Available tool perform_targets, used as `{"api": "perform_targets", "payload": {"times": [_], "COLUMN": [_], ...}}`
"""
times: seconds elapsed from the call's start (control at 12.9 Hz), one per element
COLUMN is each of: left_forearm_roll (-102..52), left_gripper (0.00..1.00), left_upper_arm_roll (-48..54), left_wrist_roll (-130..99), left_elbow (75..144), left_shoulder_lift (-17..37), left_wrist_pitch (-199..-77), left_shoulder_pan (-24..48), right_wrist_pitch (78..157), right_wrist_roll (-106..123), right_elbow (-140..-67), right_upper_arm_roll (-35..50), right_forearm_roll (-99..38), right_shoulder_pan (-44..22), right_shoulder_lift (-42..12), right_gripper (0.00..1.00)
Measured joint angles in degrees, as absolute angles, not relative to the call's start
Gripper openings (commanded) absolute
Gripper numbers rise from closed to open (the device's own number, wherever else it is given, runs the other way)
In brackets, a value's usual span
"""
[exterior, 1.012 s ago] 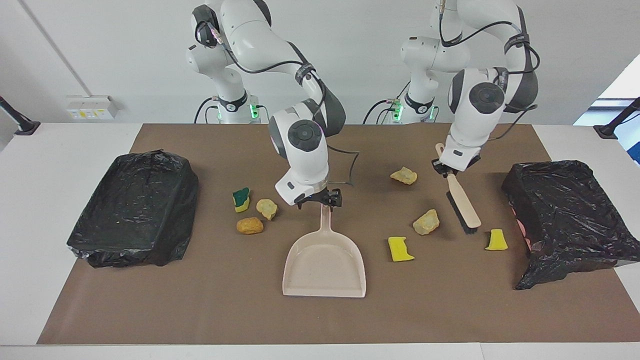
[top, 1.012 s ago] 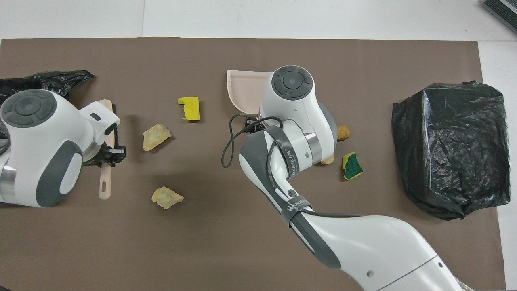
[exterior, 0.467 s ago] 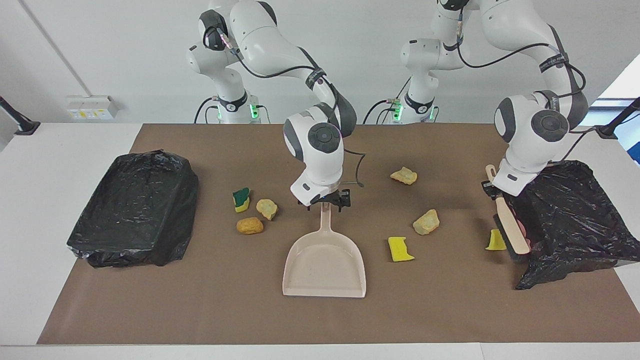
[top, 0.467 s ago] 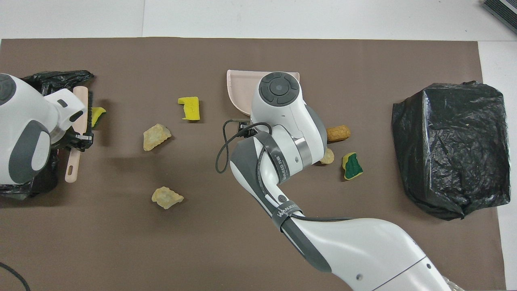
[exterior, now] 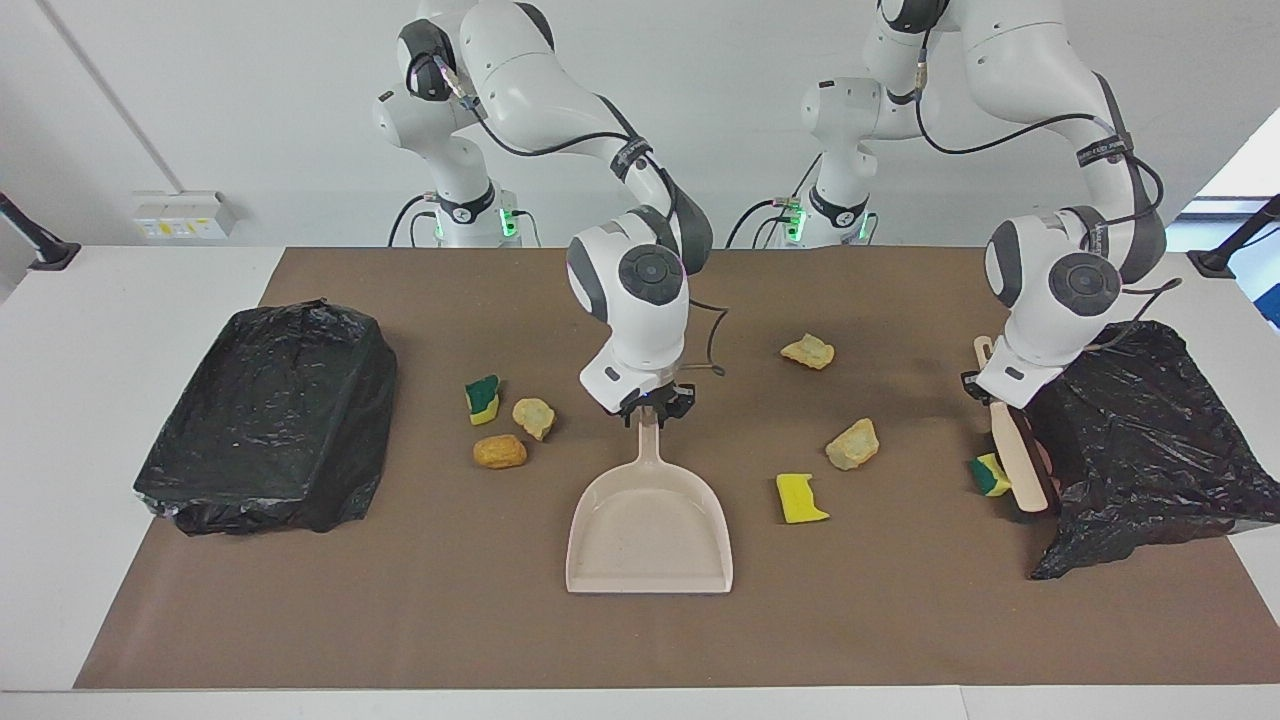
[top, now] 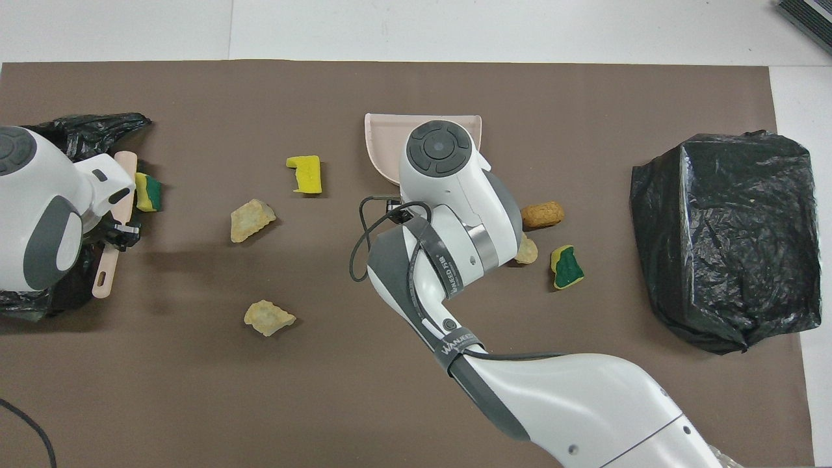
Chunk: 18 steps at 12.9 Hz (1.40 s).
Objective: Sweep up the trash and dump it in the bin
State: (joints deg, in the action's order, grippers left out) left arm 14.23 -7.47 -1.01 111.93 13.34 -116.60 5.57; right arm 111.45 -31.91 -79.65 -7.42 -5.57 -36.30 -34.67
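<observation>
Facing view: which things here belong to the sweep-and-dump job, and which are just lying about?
Job in hand:
- brush, held by the left gripper
- dustpan, with the right gripper at its handle
- seven trash pieces, among them the orange-brown lump
- bagged bin at the right arm's end, second bagged bin at the left arm's

Lying about:
- brown mat
- wall socket box

Dustpan (exterior: pixel 650 525) mid-table between two bagged bins (exterior: pixel 268 415) (one per table end); trash pieces (exterior: pixel 852 444) scattered between.

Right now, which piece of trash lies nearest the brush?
The green-faced sponge bit, lying right against the brush beside the black bag at the left arm's end. The other pieces sit well apart from it.
</observation>
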Motion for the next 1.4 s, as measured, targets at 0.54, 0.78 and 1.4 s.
{"api": "perform_targets", "payload": {"times": [0.54, 0.78, 1.4], "left_forearm_roll": [5.28, 2.54, 2.24], "left_gripper": [0.0, 0.0, 0.0], "left_upper_arm_roll": [-5.97, -5.89, -7.04], "left_wrist_roll": [-2.0, -5.6, -16.71], "left_elbow": [115.73, 116.01, 115.53], "left_shoulder_lift": [10.63, 10.26, 7.77], "left_wrist_pitch": [-116.59, -116.35, -112.89], "left_shoulder_pan": [15.13, 19.07, 19.91], "right_wrist_pitch": [111.45, 110.55, 109.29], "right_wrist_roll": [-17.68, -4.2, 22.92], "right_elbow": [-79.52, -80.42, -96.19], "right_upper_arm_roll": [-7.3, -7.32, -7.1], "right_forearm_roll": [-9.64, -9.84, -6.11], "right_shoulder_pan": [-35.41, -32.5, -32.23], "right_shoulder_lift": [-34.07, -31.4, -21.31], "right_gripper": [0.0, 0.0, 0.0]}}
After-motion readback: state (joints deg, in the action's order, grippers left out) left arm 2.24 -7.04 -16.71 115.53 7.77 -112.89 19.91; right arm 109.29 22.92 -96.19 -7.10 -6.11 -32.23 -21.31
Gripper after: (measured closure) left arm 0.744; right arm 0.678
